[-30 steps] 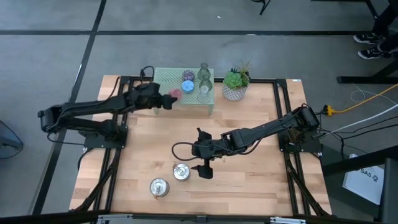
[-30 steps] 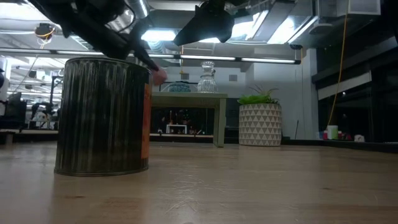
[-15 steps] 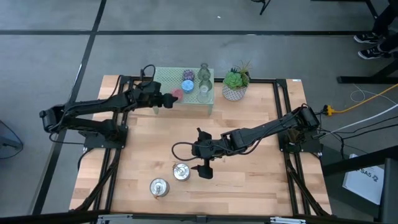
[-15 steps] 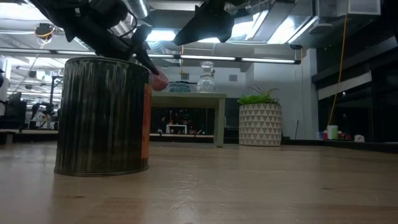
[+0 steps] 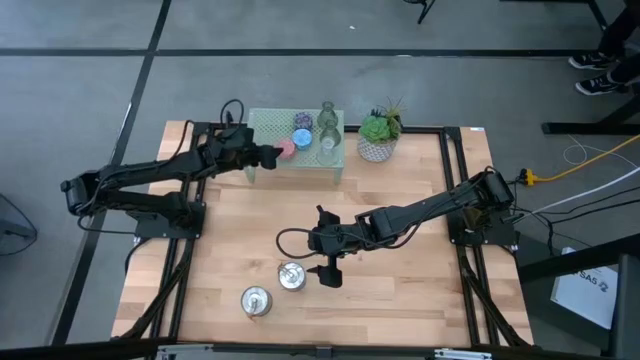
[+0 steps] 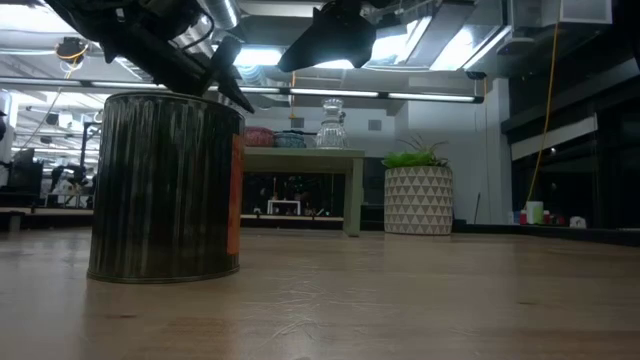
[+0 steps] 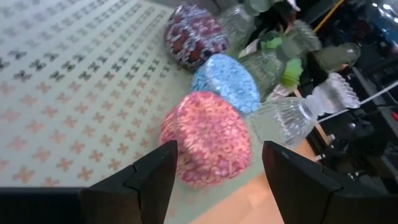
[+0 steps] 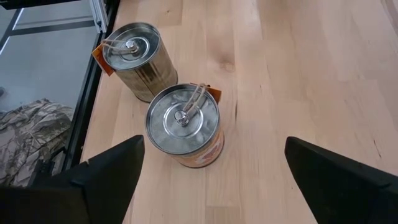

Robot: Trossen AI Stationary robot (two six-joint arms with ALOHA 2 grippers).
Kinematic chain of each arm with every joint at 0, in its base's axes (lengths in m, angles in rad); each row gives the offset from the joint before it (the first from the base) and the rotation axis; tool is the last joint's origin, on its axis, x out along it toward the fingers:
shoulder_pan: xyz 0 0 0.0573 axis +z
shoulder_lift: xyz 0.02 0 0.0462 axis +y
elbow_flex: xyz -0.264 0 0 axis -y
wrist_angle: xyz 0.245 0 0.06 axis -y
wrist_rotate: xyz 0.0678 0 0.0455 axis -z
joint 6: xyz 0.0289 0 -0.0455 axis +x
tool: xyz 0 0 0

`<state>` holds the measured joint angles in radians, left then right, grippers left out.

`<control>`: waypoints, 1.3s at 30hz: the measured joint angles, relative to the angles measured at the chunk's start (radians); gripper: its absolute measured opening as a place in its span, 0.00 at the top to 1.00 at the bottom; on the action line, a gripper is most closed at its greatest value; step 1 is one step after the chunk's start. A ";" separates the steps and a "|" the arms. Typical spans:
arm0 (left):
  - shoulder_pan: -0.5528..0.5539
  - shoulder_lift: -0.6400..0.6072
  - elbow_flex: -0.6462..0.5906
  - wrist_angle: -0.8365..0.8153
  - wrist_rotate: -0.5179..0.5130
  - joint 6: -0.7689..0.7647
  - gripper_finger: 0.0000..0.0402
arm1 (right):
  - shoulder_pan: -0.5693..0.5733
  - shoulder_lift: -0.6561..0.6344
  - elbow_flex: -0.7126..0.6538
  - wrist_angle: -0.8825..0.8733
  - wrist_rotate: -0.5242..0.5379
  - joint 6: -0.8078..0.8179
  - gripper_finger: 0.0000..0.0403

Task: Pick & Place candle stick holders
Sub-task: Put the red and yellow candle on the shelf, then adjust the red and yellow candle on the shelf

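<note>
The right gripper (image 5: pixel 330 272) hangs open just beside and above the nearer silver tin (image 8: pixel 183 124), the second tin (image 8: pixel 135 53) just beyond. Far off, the left gripper (image 5: pixel 262 156) stands parted around the pink holder (image 7: pixel 208 137) resting on the mesh stand (image 5: pixel 265 125).

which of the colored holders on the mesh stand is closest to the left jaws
The pink holder, sitting just ahead of the open left gripper at the stand's edge. The blue holder lies behind it, and the purple holder is farthest back.
</note>
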<state>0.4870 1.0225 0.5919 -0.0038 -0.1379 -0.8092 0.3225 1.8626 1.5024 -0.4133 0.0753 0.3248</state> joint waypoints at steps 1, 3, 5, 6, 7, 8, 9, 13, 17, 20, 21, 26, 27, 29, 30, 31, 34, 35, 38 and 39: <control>0.000 0.000 0.000 0.011 0.001 0.017 0.42 | 0.000 0.000 0.000 0.000 0.000 0.000 0.03; 0.000 -0.010 0.000 0.038 0.008 0.092 0.42 | 0.000 0.000 0.000 0.000 0.000 0.000 0.03; 0.000 -0.031 0.000 0.065 0.004 0.192 0.43 | 0.000 0.000 0.000 0.000 0.000 0.000 0.03; -0.001 -0.043 0.000 0.064 -0.008 0.229 0.44 | 0.000 0.000 0.000 -0.001 0.000 0.000 0.03; -0.001 -0.054 0.000 0.059 -0.027 0.264 0.44 | 0.000 0.000 0.000 -0.001 0.000 0.000 0.03; 0.000 -0.065 0.000 0.051 -0.048 0.298 0.45 | 0.000 0.000 0.000 -0.001 0.000 0.000 0.03; 0.000 -0.078 0.000 0.046 -0.078 0.329 0.47 | 0.000 0.000 0.000 -0.001 0.000 0.000 0.03; -0.002 -0.130 0.000 -0.016 -0.248 0.362 0.57 | 0.000 0.000 0.000 -0.001 0.000 0.000 0.03; -0.016 -0.142 0.000 -0.134 -0.376 0.424 0.74 | 0.000 0.000 0.000 -0.001 0.000 0.000 0.03; -0.038 -0.117 0.000 -0.186 -0.375 0.471 0.89 | 0.000 0.000 0.000 -0.001 0.001 0.001 0.03; -0.050 -0.106 0.000 -0.182 -0.361 0.488 0.94 | 0.000 0.000 0.000 -0.001 0.001 0.001 0.03; -0.100 -0.044 0.000 -0.148 -0.370 0.520 0.99 | 0.000 0.000 0.000 -0.001 0.003 0.001 0.03; -0.104 -0.031 0.000 -0.149 -0.387 0.521 0.99 | 0.000 0.000 0.000 -0.001 0.003 0.001 0.03; -0.108 -0.001 0.000 -0.149 -0.393 0.520 1.00 | 0.000 0.000 0.000 0.000 0.003 0.002 0.03; -0.110 0.011 0.000 -0.145 -0.385 0.520 1.00 | 0.000 0.000 0.000 0.000 0.003 0.003 0.03; -0.113 0.022 0.000 -0.136 -0.374 0.520 0.99 | 0.000 0.000 0.000 0.001 0.003 0.004 0.03; -0.129 0.051 0.000 -0.102 -0.360 0.530 0.99 | 0.000 0.000 0.000 0.002 0.003 0.004 0.03; -0.134 0.058 0.000 -0.090 -0.359 0.541 1.00 | 0.000 0.000 0.000 0.002 0.003 0.004 0.03; -0.152 0.070 0.000 -0.057 -0.359 0.561 0.99 | 0.000 0.000 0.000 0.001 0.003 0.004 0.03; -0.159 0.073 0.000 -0.048 -0.359 0.570 0.99 | 0.000 0.000 0.000 0.002 0.003 0.004 0.03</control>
<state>0.3278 1.0956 0.5919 -0.0516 -0.4972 -0.2391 0.3225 1.8626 1.5024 -0.4118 0.0784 0.3283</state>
